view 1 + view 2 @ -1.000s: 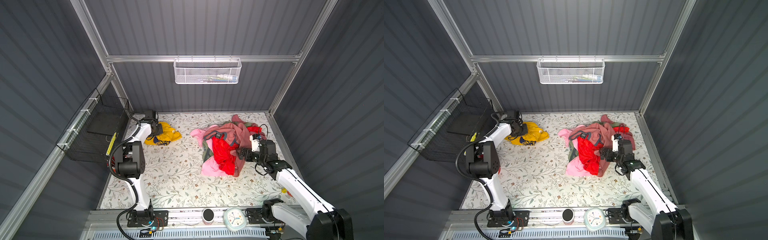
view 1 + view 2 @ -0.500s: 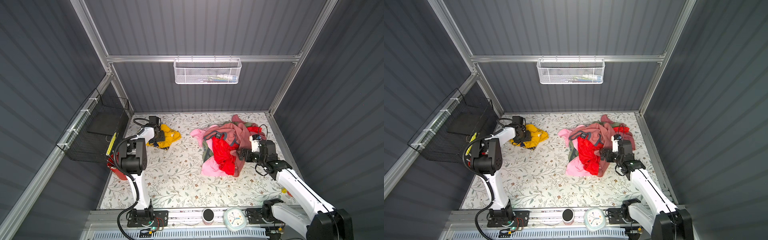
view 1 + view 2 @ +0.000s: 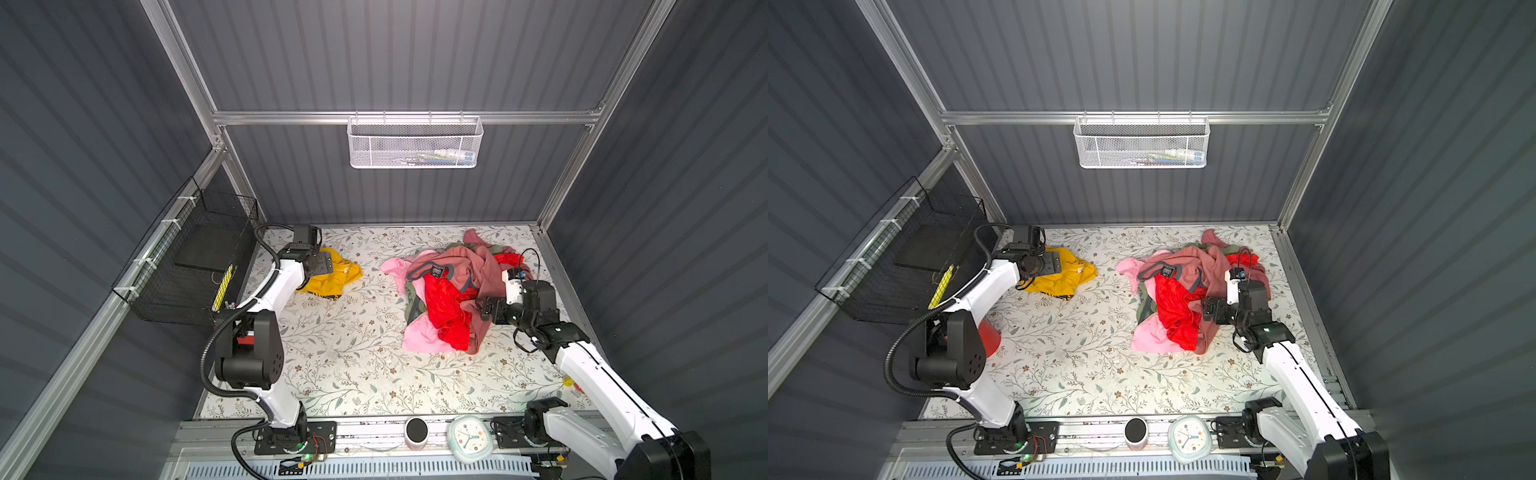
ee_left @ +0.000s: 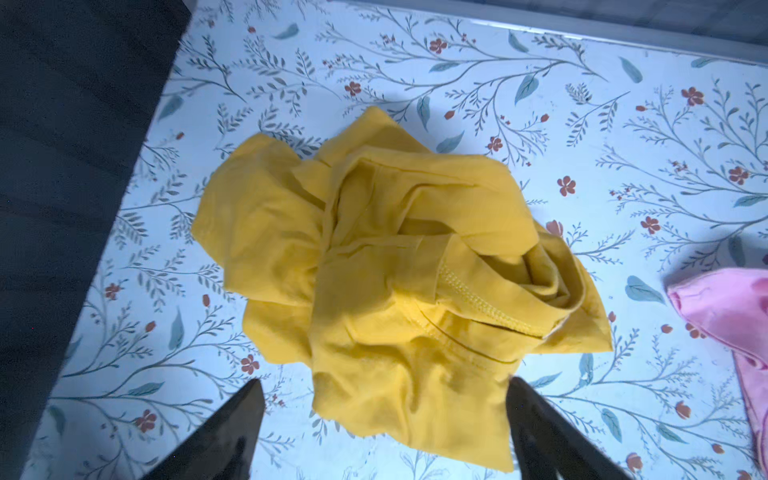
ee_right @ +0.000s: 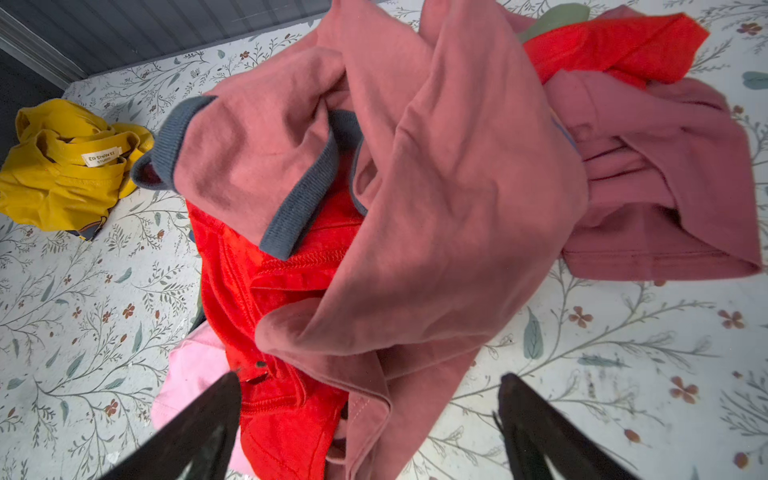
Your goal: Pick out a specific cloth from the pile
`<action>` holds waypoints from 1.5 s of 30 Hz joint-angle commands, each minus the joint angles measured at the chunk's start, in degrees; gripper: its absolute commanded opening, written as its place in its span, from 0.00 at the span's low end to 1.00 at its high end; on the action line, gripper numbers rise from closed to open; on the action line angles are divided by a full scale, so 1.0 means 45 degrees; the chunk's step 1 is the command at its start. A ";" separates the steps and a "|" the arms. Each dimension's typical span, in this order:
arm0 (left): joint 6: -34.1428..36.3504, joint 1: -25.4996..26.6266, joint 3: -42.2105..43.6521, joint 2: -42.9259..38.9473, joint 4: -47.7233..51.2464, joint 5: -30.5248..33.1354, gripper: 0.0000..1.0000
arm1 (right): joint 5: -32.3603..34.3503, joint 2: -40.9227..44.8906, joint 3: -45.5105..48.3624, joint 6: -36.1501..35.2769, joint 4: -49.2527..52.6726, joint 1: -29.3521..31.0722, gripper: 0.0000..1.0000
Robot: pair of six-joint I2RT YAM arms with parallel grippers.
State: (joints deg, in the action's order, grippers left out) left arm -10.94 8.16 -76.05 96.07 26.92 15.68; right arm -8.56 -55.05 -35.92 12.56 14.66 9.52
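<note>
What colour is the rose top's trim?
Blue-grey trim, clearest in the right wrist view.

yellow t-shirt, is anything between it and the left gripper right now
Nothing visible. The left gripper hangs open directly over the yellow T-shirt, its fingers either side of the shirt's near edge. The pile lies apart from the shirt, with bare mat between them.

In both top views the left arm [image 3: 286, 278] covers the left part of the cloth [image 3: 336, 278], whose dark print [image 3: 330, 296] shows only as an unreadable sliver at its near edge. An olive garment [image 3: 412, 305] lies mostly buried in the pile [image 3: 449, 299]. The white mesh basket [image 3: 374, 145] on the far wall holds things too small to tell.
</note>
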 commanded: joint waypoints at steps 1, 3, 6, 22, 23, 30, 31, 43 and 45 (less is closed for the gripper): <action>0.0523 0.0882 0.0574 -0.0636 0.0093 0.1107 0.91 | 0.0113 0.0293 -0.0397 -0.0248 0.0205 0.0050 0.96; 0.0866 0.1301 0.0863 -0.0782 -0.0173 0.0817 0.90 | -0.0088 0.0320 -0.0421 -0.0246 0.0147 0.0052 0.96; 0.1147 0.1516 0.0895 -0.0354 -0.0077 0.0616 0.90 | -0.0297 0.0304 -0.0377 -0.0290 0.0037 0.0053 0.95; 0.0732 0.2034 -0.0393 0.4115 0.0375 0.2283 0.93 | 0.0207 0.0313 -0.0469 -0.0551 0.0281 0.0092 0.95; 0.0766 0.2034 -0.0441 0.4304 0.0274 0.1990 0.93 | 0.0213 0.0297 -0.0503 -0.0575 0.0302 0.0092 0.95; 0.1148 0.2034 -0.1700 0.5485 0.0156 0.0832 0.89 | 0.0318 0.0262 -0.0533 -0.0732 0.0379 0.0088 0.95; 0.1188 0.2034 -0.1856 0.5616 0.0173 0.0634 0.88 | 0.0320 0.0242 -0.0546 -0.0721 0.0383 0.0097 0.95; 0.1749 0.2034 -0.2780 0.6388 0.0127 -0.0692 0.64 | 0.0381 0.0149 -0.0572 -0.0732 0.0396 0.0092 0.95; 0.1768 0.2034 -0.2918 0.6545 0.0282 -0.0673 0.56 | 0.0364 0.0131 -0.0577 -0.0715 0.0382 0.0092 0.95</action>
State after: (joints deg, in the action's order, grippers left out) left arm -3.97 17.12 -88.29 122.37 25.26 15.31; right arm -7.44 -54.33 -37.19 9.98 15.33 9.76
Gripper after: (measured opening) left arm 0.564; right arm 0.948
